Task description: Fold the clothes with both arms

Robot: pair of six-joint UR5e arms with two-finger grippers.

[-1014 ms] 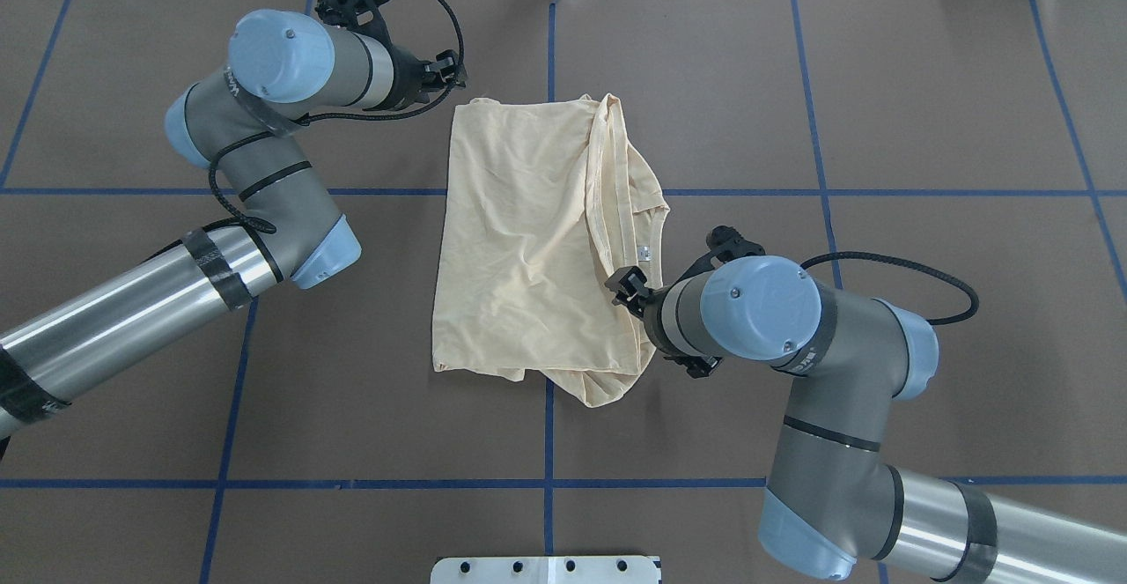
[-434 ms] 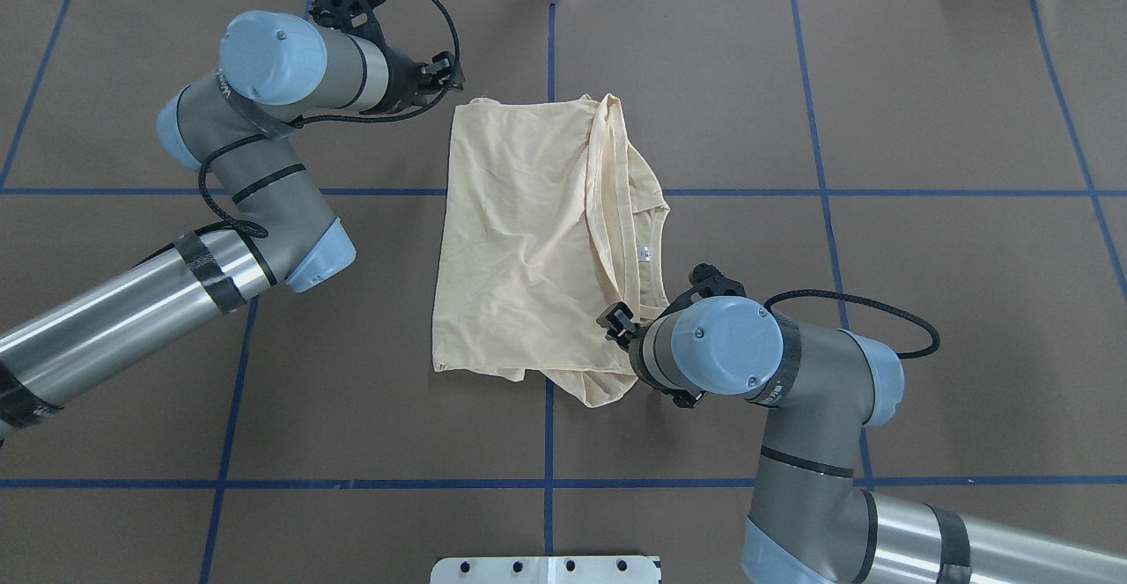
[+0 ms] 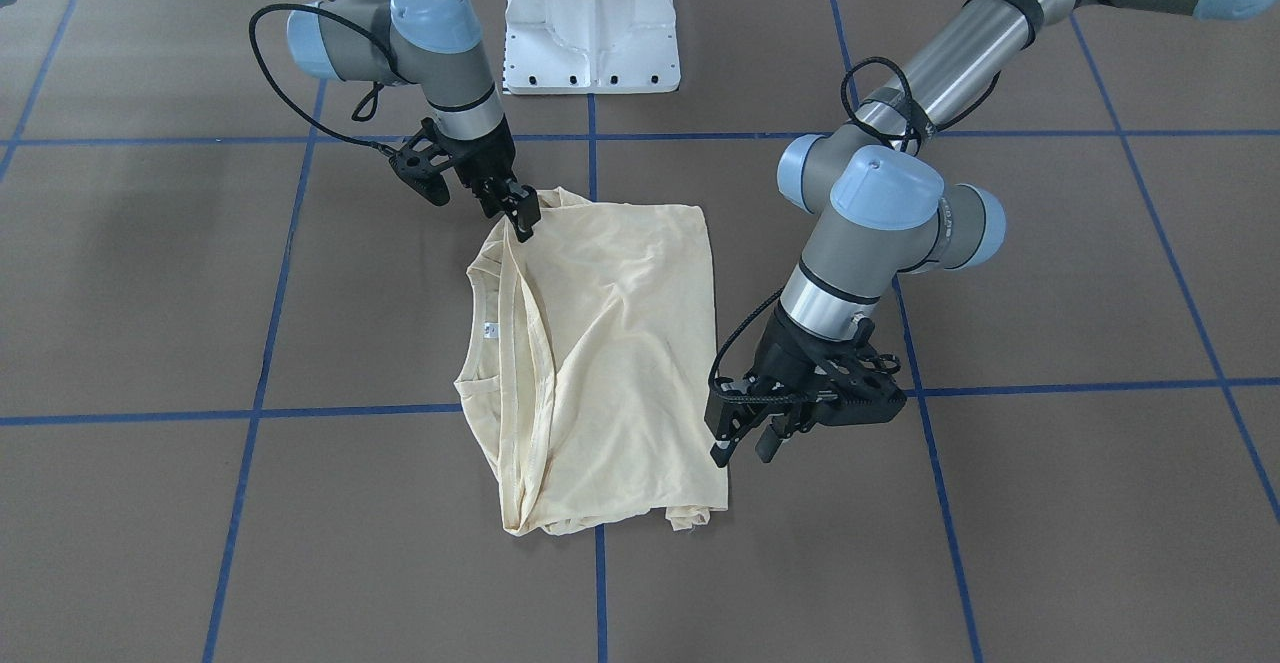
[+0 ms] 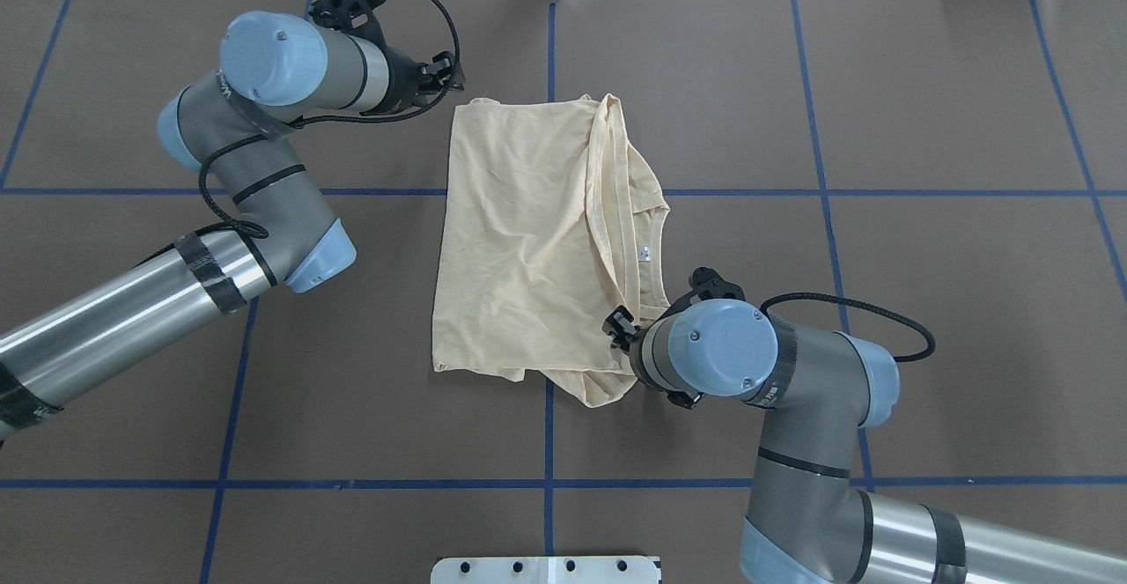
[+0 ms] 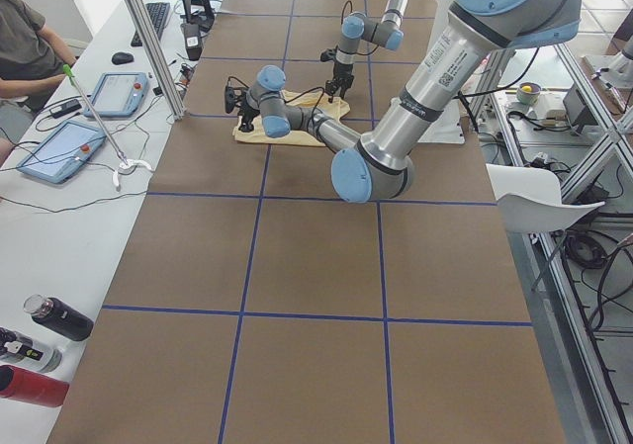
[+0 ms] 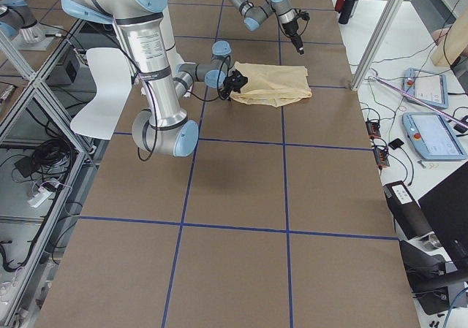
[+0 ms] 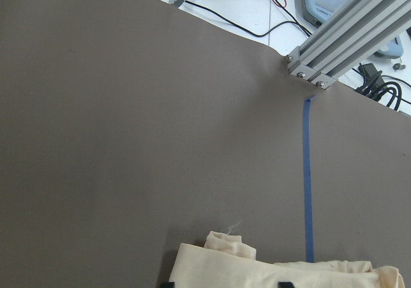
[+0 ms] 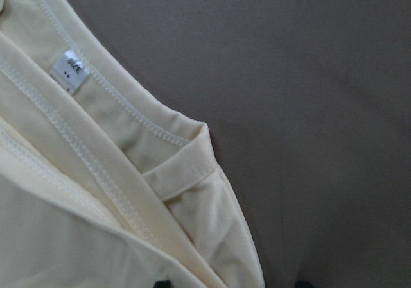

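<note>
- Front-facing: the shirt lies folded into a long rectangle on the table. Its long axis runs from the robot's base toward the operators' side. The collar opening faces the robot's right.
- Same view: the left gripper has its jaws wide and empty. It hangs just off the shirt's long edge, opposite the collar, near the corner far from the base. The right gripper tips down at the shirt's corner nearest the base, on the collar side.
- Overhead: the shirt's long axis points away from the base. The shirt sits between the two grippers, with the left one at its far corner and the right one at its near collar-side edge. The label is just beyond the right gripper.
- Exterior left: the shirt lies just past the near arm's gripper. Too small to judge the jaws.
- Exterior right: the shirt starts right at the near arm's gripper and stretches away across the table.
- Left wrist: fingertips apart with nothing between them. The shirt's corner is just ahead, and a blue tape line runs beyond it.
- Right wrist: fingertips wide apart, with the shirt's edge between them. I cannot tell whether they touch it. The label sits farther ahead.
</note>
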